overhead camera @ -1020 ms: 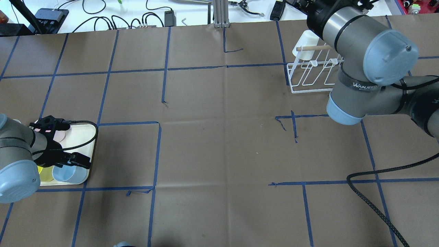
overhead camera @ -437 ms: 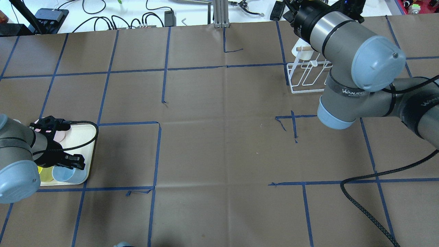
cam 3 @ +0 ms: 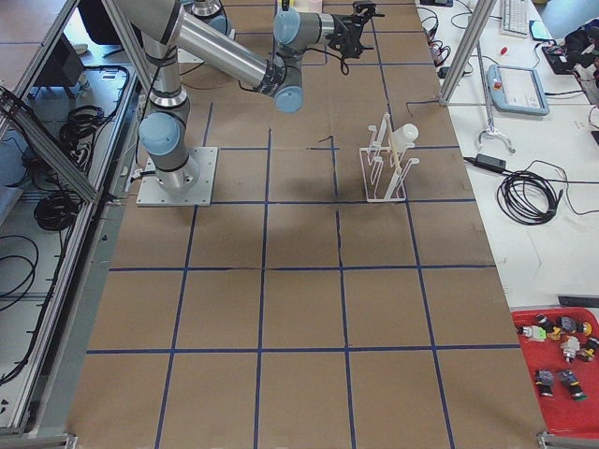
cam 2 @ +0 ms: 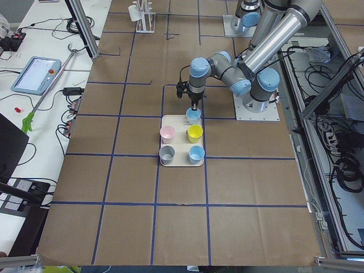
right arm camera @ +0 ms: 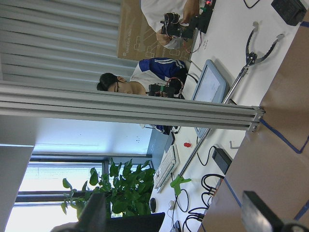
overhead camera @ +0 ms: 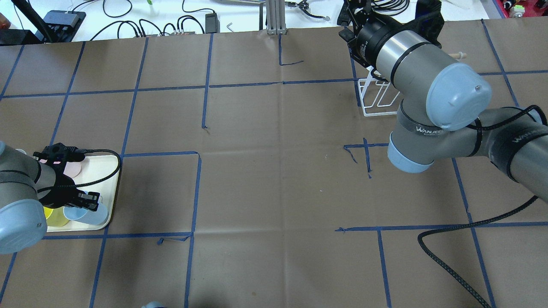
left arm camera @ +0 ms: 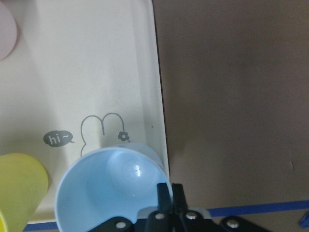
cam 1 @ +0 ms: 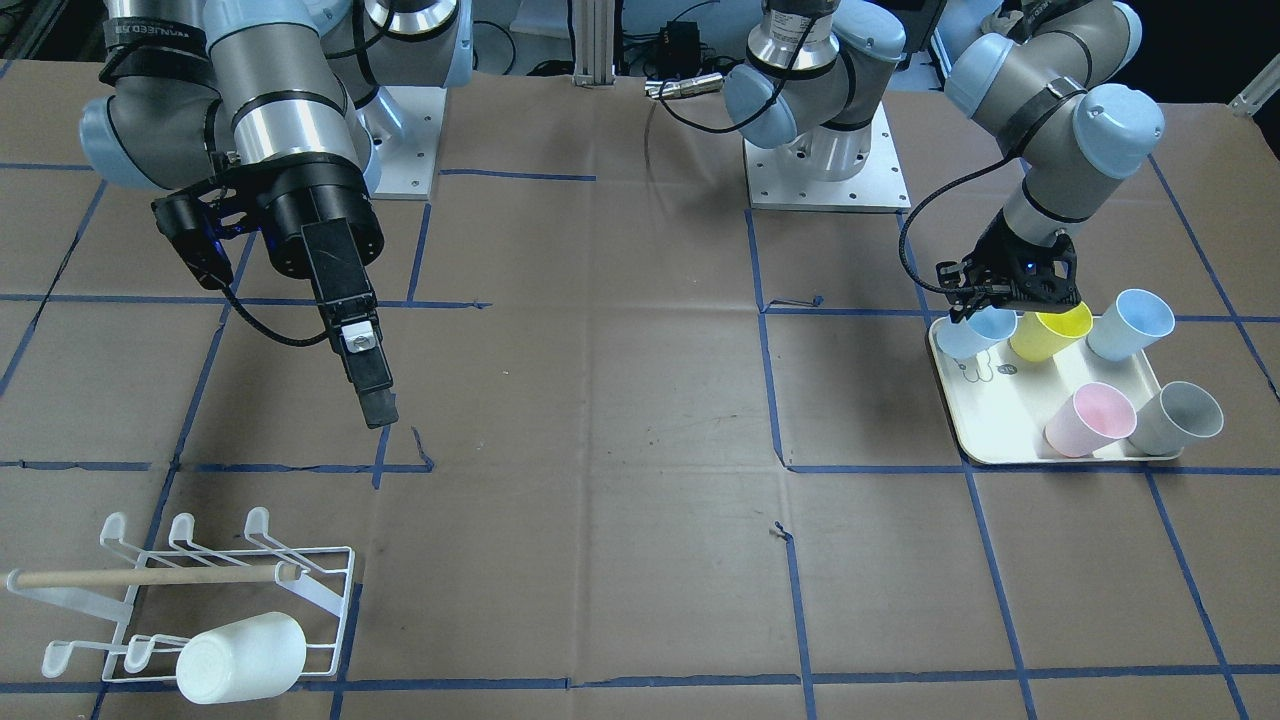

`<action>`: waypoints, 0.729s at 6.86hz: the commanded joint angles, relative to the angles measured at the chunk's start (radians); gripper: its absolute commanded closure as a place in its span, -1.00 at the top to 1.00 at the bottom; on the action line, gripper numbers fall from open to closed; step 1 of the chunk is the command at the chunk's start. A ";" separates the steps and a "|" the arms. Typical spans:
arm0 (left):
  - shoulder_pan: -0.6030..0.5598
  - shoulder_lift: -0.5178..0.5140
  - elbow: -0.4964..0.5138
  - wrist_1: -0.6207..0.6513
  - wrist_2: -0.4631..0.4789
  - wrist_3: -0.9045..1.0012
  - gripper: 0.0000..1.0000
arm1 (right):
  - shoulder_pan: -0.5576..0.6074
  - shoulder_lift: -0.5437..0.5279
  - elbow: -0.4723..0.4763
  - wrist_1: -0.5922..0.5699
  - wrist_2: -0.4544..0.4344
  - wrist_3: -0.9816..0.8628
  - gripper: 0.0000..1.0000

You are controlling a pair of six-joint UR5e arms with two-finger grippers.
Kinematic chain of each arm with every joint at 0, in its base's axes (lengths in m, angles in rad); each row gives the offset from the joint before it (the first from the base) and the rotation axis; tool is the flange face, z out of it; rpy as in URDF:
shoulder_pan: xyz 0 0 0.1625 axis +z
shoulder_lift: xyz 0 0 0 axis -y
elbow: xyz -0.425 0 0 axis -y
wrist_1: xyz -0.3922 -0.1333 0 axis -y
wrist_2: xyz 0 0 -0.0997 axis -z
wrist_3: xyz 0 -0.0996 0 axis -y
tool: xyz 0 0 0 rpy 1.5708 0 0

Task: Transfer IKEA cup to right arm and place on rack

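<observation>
My left gripper (left arm camera: 170, 191) is shut on the rim of a light blue IKEA cup (left arm camera: 111, 188), which tilts slightly over the corner of the cream tray (left arm camera: 72, 72). The front-facing view shows the same grip (cam 1: 985, 312) on that cup (cam 1: 972, 338). My right gripper (cam 1: 375, 400) hangs in the air well behind the rack (cam 1: 200, 590), fingers pointing mostly forward. In the right wrist view its fingers (right arm camera: 258, 215) stand wide apart with nothing between them. The white wire rack (overhead camera: 379, 100) holds a white cup (cam 1: 240, 655) lying on its prongs.
On the tray (cam 1: 1000, 440) stand a yellow cup (cam 1: 1050, 330), another light blue cup (cam 1: 1130, 322), a pink cup (cam 1: 1090, 418) and a grey cup (cam 1: 1180, 418). A black cable (overhead camera: 454, 261) trails over the table near the right arm. People sit beyond the table's far edge.
My right arm has moved a little and turned its wrist. The left gripper has closed, and the blue cup in it now tilts.
</observation>
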 commanded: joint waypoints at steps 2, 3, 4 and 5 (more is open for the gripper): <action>-0.005 0.121 0.208 -0.333 0.006 -0.001 -1.00 | 0.003 0.004 0.006 -0.008 0.004 0.032 0.98; -0.008 0.115 0.293 -0.399 0.000 0.001 -1.00 | 0.003 0.002 0.006 -0.008 0.004 0.032 0.98; -0.018 0.112 0.365 -0.467 -0.005 0.004 -1.00 | 0.003 0.002 0.006 -0.008 0.004 0.033 0.98; -0.038 0.104 0.402 -0.484 -0.008 0.010 -1.00 | 0.003 0.002 0.006 -0.008 0.006 0.033 0.98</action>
